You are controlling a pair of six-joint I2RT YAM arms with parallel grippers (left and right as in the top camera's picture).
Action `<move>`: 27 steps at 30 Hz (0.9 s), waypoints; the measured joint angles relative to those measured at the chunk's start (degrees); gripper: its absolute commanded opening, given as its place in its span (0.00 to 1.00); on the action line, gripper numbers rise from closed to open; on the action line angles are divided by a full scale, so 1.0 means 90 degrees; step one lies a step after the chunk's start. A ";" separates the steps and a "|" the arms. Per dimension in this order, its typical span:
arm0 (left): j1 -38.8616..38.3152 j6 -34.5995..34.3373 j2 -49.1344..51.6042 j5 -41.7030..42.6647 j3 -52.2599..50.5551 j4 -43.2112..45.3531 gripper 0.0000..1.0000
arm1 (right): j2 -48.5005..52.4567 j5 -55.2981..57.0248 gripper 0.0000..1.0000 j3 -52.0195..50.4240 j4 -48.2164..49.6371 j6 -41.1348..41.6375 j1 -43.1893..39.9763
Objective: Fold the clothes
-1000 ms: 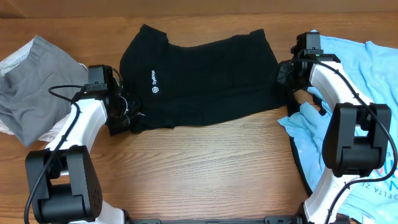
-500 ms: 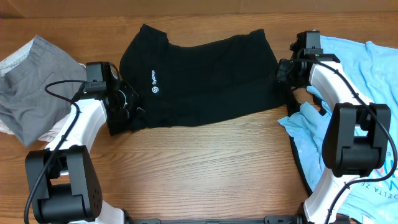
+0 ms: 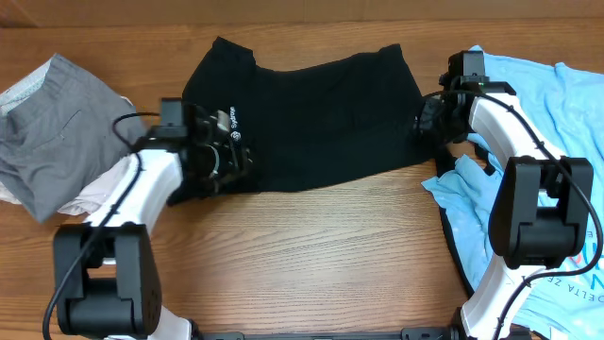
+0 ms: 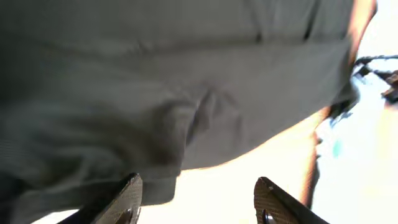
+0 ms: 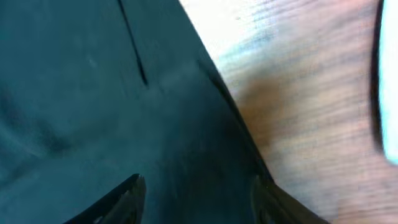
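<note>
Overhead, black shirt (image 3: pixel 321 113): spread flat across the upper middle of the worktop (image 3: pixel 302 246), with its white logo (image 3: pixel 237 136) near the left end.
Overhead, left hand (image 3: pixel 229 156): over the shirt's left part beside the logo; its fingers are lost against the dark cloth.
Overhead, right hand (image 3: pixel 432 118): at the shirt's right edge, dark on dark, so the gap is hard to read.
Overhead, light blue shirt (image 3: pixel 557 104): right side, cut off by the frame.
Overhead, grey cloth (image 3: pixel 52 132): crumpled at the left edge, partly cut off.
Left wrist, left hand (image 4: pixel 199 199): fingers apart, gripping nothing; only the tips show.
Left wrist, black shirt (image 4: pixel 155 81): fills the top, washed out to grey; the worktop (image 4: pixel 236 180) is glared out.
Right wrist, right hand (image 5: pixel 199 196): fingers apart, empty, tips at the bottom edge.
Right wrist, black shirt (image 5: pixel 93 93): blurred, fills the left; the worktop (image 5: pixel 311 93) is at upper right.
</note>
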 measured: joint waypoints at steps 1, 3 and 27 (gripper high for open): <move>-0.0155 0.0209 0.0000 -0.0141 0.0000 -0.0097 0.64 | 0.0000 0.0002 0.39 -0.0002 -0.0153 -0.0002 0.0000; -0.0403 0.0495 0.0000 -0.0505 0.0000 -0.0277 0.64 | 0.0002 0.0002 0.33 0.0000 -0.0398 0.0012 0.0000; -0.0809 0.1001 0.0005 -0.1999 0.0000 -0.0175 0.36 | 0.0177 -0.0010 0.26 -0.0430 -0.0073 0.0002 0.0000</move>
